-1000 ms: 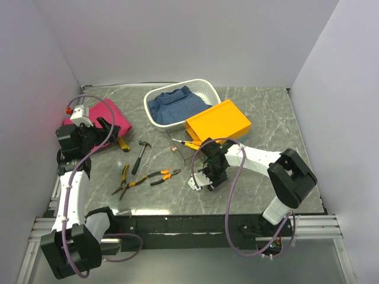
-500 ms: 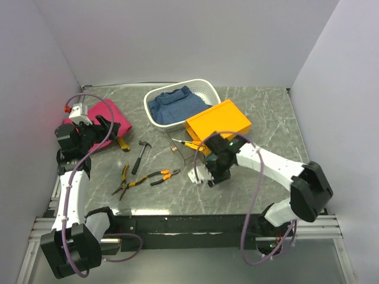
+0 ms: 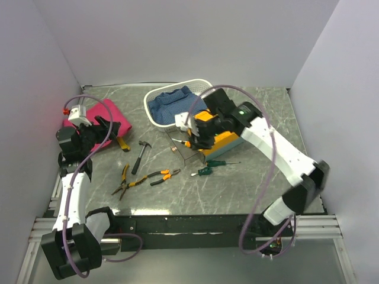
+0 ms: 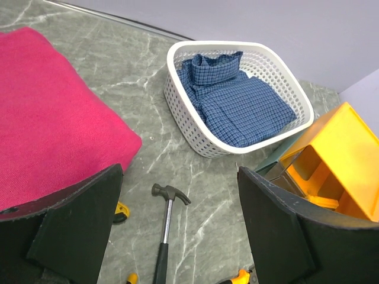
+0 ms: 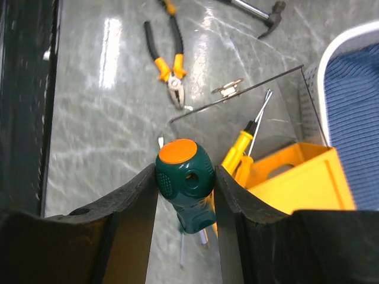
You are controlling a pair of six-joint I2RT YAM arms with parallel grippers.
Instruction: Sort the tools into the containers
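The orange-yellow box (image 3: 225, 127) stands mid-table with its clear drawer (image 3: 185, 152) pulled out toward the front left; a yellow screwdriver (image 5: 240, 148) lies in the drawer. My right gripper (image 3: 195, 137) hangs above the drawer and is shut on a green screwdriver with an orange cap (image 5: 185, 177), held tip down. Two small green screwdrivers (image 3: 205, 171) lie on the table just in front of the box. A hammer (image 3: 140, 155) and two pairs of orange-handled pliers (image 3: 148, 177) lie at front left. My left gripper (image 3: 106, 131) is open and empty above the pink cloth.
A white basket (image 3: 204, 86) with a blue checked shirt stands behind the box. A pink cloth (image 3: 115, 115) lies at far left, with a yellow tool handle (image 3: 123, 144) at its edge. White walls enclose the table on three sides.
My right arm has risen from the table's front and swung back over the drawer with the green screwdriver. Two small green screwdrivers now show on the table. The left arm has not moved.
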